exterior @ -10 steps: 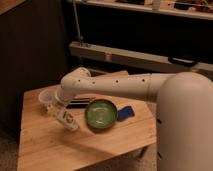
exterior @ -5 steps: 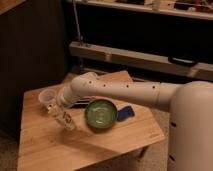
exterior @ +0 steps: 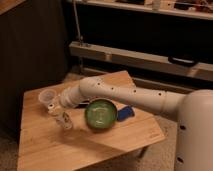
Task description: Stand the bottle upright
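No text, brand, number or sign can be read anywhere in the camera view. The small slim whitish-clear plastic bottle carries a printed label, yet its wording is too blurred to make out. The two-finger pincer sits at that bottle, over the left part of the light wooden table, and bears no legible marking.

claw over wooden table, at bottle, beside green bowl
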### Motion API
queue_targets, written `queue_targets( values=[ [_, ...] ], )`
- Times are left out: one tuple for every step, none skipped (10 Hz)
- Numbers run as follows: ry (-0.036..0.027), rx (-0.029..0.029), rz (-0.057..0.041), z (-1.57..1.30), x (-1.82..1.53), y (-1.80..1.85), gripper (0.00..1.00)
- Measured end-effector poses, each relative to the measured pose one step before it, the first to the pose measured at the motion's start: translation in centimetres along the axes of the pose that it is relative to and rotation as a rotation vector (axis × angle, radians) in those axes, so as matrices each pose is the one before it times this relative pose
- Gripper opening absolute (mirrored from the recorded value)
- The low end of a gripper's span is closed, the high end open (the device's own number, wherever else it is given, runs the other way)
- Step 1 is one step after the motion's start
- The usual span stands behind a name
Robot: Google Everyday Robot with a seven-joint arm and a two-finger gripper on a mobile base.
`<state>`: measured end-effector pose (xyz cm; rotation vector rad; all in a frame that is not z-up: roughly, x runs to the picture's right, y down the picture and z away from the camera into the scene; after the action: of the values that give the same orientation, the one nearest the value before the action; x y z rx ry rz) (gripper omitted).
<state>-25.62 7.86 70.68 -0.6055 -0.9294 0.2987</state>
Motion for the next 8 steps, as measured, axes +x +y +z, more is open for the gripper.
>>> queue_targets(
  values=[
    [-0.01047, -0.00457, -0.00267, 0.049, -0.010, 0.044, 0.10],
    [-0.01198, -0.00466, -0.00312, 0.026, -0.062, 0.047, 0.10],
    [-0.00770, 0.00137, 0.00203, -0.194, 0.153, -0.112, 0.10],
    [-0.00321, -0.00144, -0.00109, -0.001, -0.058, 0.014, 0.10],
    [-0.00351, -0.00269, -0.00074, 0.088, -0.072, 0.042, 0.10],
    [-0.00383, -0.00004, 0.00027, -0.077, 0.046, -0.049, 0.10],
    [0.00058, 0.00149, 0.00016, -0.103, 0.044, -0.036, 0.10],
    [-0.00012, -0.00129, 0.00010, 0.072, 0.003, 0.033, 0.10]
  ],
)
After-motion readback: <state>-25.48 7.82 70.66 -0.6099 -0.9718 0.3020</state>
